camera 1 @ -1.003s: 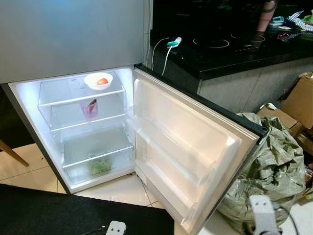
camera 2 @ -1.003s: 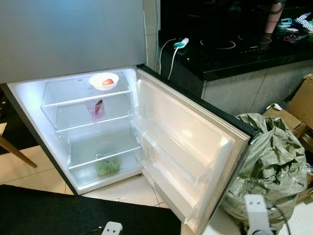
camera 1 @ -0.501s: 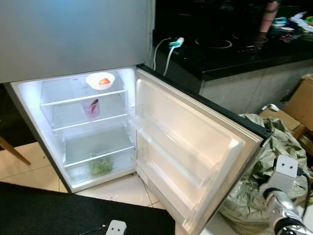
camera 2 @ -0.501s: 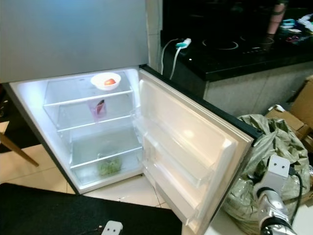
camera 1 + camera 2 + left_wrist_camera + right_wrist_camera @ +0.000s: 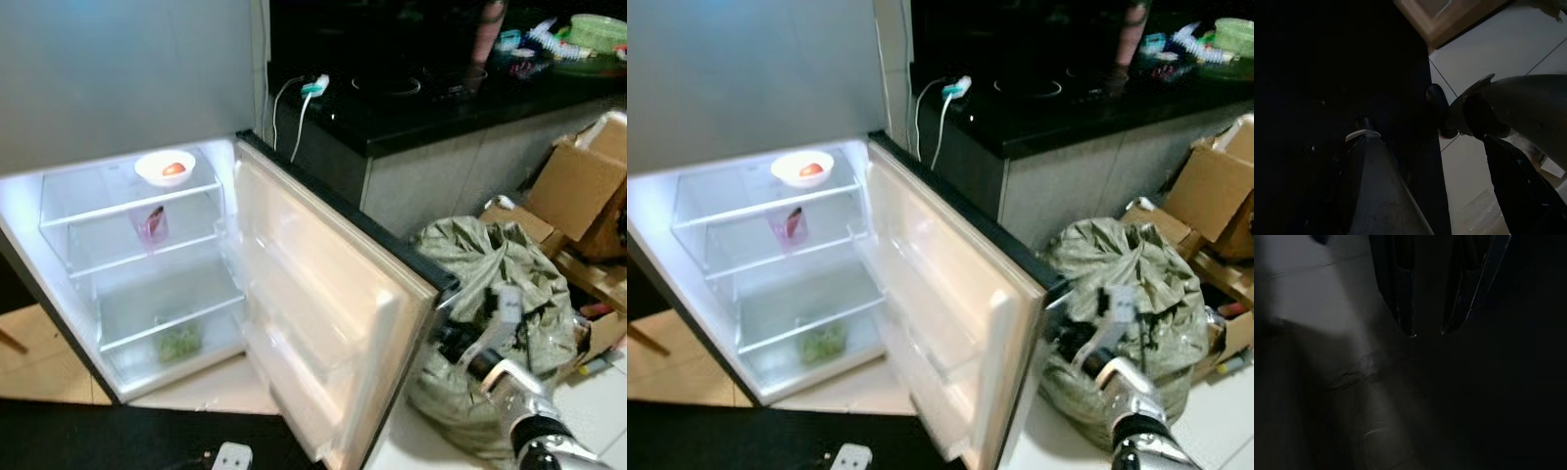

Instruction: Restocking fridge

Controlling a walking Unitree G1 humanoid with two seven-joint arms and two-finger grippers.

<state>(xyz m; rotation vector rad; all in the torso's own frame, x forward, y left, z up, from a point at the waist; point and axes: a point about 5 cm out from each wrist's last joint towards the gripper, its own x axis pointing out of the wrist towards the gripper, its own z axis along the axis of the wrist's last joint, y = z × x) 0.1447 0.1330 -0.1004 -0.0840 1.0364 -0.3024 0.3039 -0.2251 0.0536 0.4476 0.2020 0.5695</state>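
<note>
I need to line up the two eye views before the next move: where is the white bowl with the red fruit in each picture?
Left eye view: white bowl on the fridge's top shelf, upper left.
Right eye view: same bowl, same shelf, slightly further right in the picture.
Left wrist and right wrist views: too dark to make it out.
Shared landmark: the pink cup on the shelf below the bowl.

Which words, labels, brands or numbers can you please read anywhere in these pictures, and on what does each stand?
None can be read.
Fridge: plain grey front, no brand or label showing.
Cardboard box: no print to make out.
Items on the counter: too small and blurred to read.
Bowl and cup in the fridge: no lettering visible.
</note>
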